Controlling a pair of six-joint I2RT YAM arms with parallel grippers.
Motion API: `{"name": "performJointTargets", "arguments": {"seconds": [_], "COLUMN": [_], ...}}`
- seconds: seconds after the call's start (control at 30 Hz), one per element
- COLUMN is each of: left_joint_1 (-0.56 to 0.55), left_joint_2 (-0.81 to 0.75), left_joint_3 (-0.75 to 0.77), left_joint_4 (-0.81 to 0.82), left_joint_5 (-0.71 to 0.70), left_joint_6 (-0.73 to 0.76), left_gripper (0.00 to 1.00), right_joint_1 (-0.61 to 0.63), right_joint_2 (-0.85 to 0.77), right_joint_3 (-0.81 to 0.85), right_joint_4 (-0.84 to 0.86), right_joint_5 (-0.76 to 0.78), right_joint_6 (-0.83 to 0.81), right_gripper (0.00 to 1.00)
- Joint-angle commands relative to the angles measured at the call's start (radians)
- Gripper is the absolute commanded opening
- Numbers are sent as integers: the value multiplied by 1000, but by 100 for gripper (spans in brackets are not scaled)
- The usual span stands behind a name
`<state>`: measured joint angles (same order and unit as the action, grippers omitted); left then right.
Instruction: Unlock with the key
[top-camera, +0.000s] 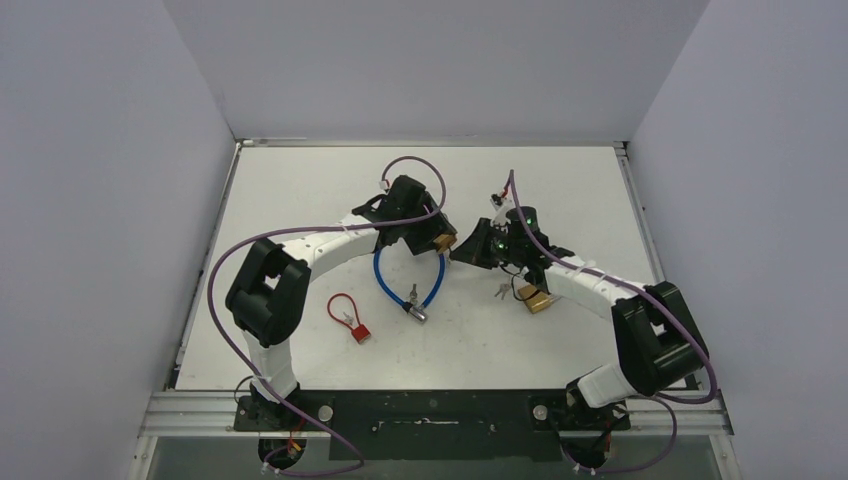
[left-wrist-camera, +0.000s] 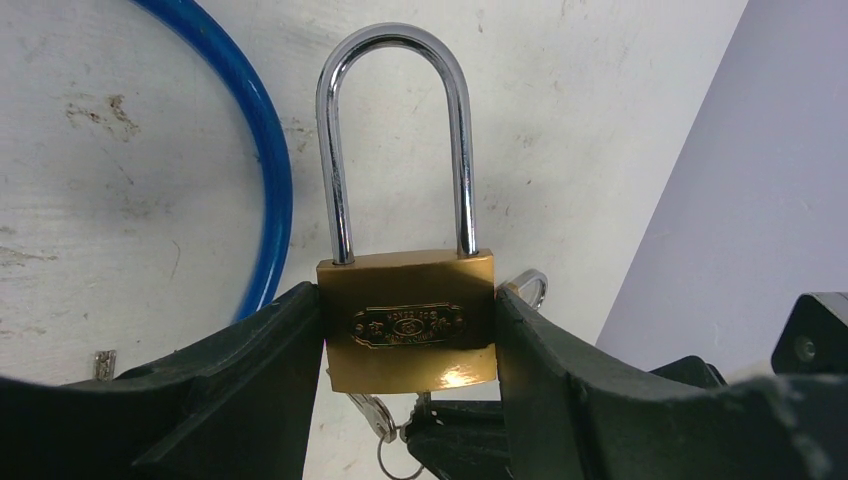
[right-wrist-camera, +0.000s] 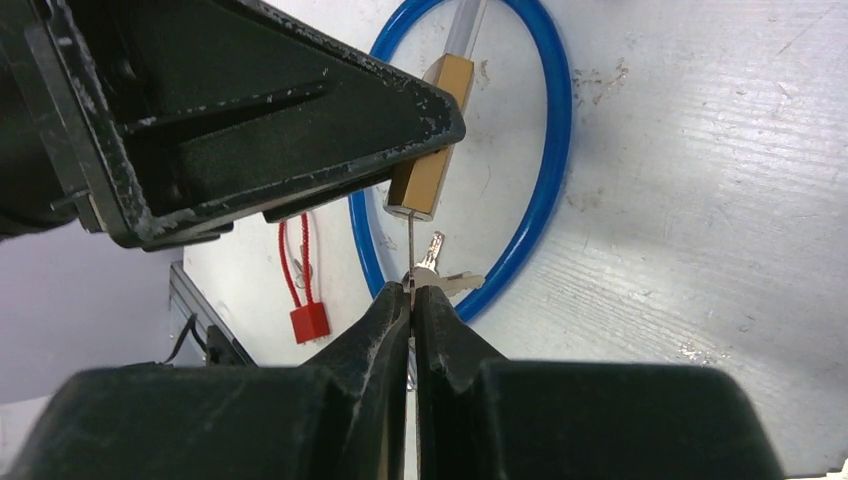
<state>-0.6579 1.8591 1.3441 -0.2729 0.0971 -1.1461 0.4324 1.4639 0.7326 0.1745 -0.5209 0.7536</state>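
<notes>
Brass padlock (left-wrist-camera: 408, 320): held off the bench (top-camera: 300, 190) near its centre, between the two arms. Shackle (left-wrist-camera: 395, 130) has both legs seated in the body, so it reads as locked. Left jaws are clenched on the two narrow sides of the body, one finger (left-wrist-camera: 250, 390) per side, shackle pointing away from the wrist.

Key (right-wrist-camera: 411, 250): seen edge-on as a thin blade, pinched at its head between the right jaws, which are closed tight on it. The blade tip meets the bottom face of the padlock. Depth of insertion cannot be told. Spare keys on a ring (right-wrist-camera: 442, 268) hang just beside the pinched key.

Blue cable lock (top-camera: 400, 285): a loop lying flat on the bench under and in front of the held padlock.

Red cable lock (top-camera: 360, 333): small, with a thin red loop, lying nearer the left arm's base and apart from the blue loop.

Second brass padlock (top-camera: 540, 300): on the bench under the right forearm, with a key bunch (top-camera: 503, 291) just beside it.
</notes>
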Motion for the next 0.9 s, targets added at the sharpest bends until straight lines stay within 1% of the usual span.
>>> {"name": "performJointTargets", "arguments": {"seconds": [0.0,0.27,0.4,0.5,0.7,0.77,0.87], "left_joint_1": [-15,-24,-28,-29,-26,-26,-28], "left_joint_2": [-73,-98,-99,-101,-126,-138,-165], "left_joint_3": [-1,-41,-34,-42,-61,-77,-124], "left_joint_4": [77,133,137,147,160,185,255], "left_joint_5": [48,25,35,56,50,47,28], "left_joint_6": [-29,-77,-82,-94,-96,-105,-139], "left_gripper": [0,0,0,0,0,0,0], "right_joint_1": [-12,-14,-12,-12,-18,-19,-18], "right_joint_2": [38,111,143,152,117,99,86], "right_joint_3": [127,251,280,282,216,195,189], "right_joint_4": [-61,-215,-221,-185,6,46,64], "right_joint_5": [70,88,108,120,100,84,66], "right_joint_6": [48,97,108,107,91,97,82], "right_gripper": [0,0,0,0,0,0,0]}}
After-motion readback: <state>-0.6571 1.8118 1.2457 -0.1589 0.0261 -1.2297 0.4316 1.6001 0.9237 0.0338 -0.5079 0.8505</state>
